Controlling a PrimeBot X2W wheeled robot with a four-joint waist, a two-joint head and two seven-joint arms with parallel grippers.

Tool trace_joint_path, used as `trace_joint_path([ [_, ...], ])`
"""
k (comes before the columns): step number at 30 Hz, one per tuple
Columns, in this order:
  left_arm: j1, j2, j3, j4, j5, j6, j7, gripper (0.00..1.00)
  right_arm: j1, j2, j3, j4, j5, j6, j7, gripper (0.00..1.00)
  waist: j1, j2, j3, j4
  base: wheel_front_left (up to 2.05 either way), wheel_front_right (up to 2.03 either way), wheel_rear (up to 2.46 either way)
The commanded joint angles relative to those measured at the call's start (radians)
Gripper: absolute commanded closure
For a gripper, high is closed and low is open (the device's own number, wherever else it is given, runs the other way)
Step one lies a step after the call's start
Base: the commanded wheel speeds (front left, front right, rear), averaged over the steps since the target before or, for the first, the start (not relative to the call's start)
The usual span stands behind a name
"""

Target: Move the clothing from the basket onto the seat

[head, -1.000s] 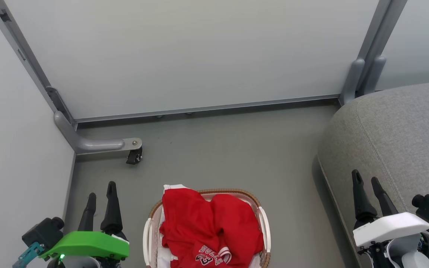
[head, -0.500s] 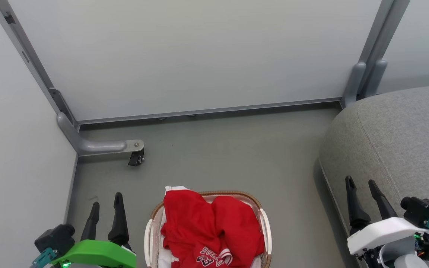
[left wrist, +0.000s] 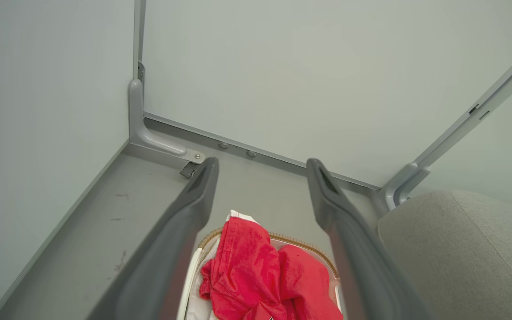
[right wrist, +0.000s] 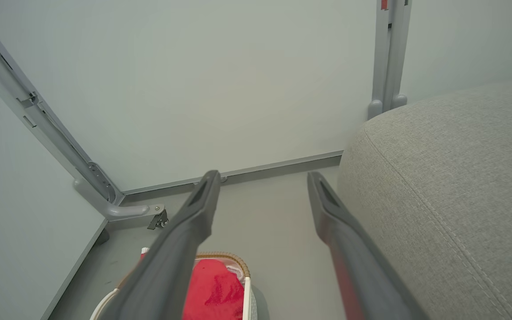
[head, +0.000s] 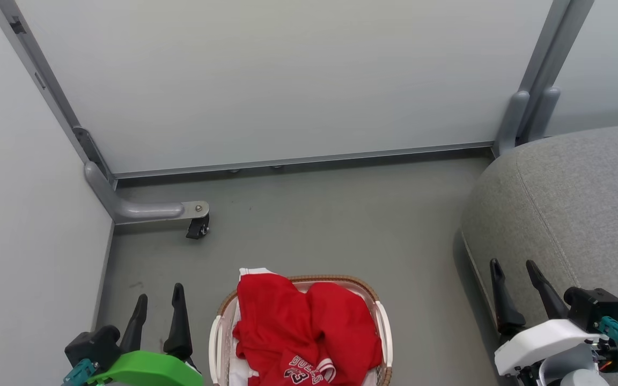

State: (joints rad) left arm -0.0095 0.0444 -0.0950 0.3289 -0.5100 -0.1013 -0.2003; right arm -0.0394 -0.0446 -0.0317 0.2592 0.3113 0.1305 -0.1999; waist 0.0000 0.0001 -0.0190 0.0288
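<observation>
Red clothing (head: 303, 332) with "BULLS 23" lettering is heaped in the white basket (head: 214, 343) with a brown woven rim at the bottom middle of the head view. The clothing (left wrist: 260, 271) and basket (left wrist: 302, 243) also appear between the fingers in the left wrist view, and the clothing (right wrist: 214, 289) low in the right wrist view. The grey seat (head: 572, 203) fills the right side. My left gripper (head: 160, 303) is open to the left of the basket, holding nothing. My right gripper (head: 514, 271) is open over the seat's front edge, empty.
Pale panel walls close the space at the back and left. A grey bracket with a small black caster (head: 197, 229) juts onto the floor at the left. Two grey posts (head: 526, 115) stand at the back right by the seat. Grey floor (head: 330, 225) lies between basket and wall.
Both grippers have slid lower and inward in the head view. The whole picture has also shifted slightly, so the camera moved. The clothing and basket lie as before.
</observation>
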Motion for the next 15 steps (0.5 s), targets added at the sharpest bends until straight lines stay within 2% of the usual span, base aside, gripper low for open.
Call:
trace_joint_path([
  [1, 0.003, 0.007, 0.000, 0.000, 0.022, -0.002, -0.008, 0.00, 0.002, -0.006, 0.000, -0.001, -0.028, 0.000, -0.009, 0.00, 0.0000, -0.0001, 0.000, 0.001, 0.00, 0.00, 0.00],
  [15, 0.009, 0.008, -0.009, 0.036, 0.115, -0.004, -0.037, 0.00, 0.003, -0.007, 0.005, 0.013, -0.140, 0.000, -0.037, 0.00, 0.0000, -0.0001, -0.001, 0.004, 0.00, 0.00, 0.00],
])
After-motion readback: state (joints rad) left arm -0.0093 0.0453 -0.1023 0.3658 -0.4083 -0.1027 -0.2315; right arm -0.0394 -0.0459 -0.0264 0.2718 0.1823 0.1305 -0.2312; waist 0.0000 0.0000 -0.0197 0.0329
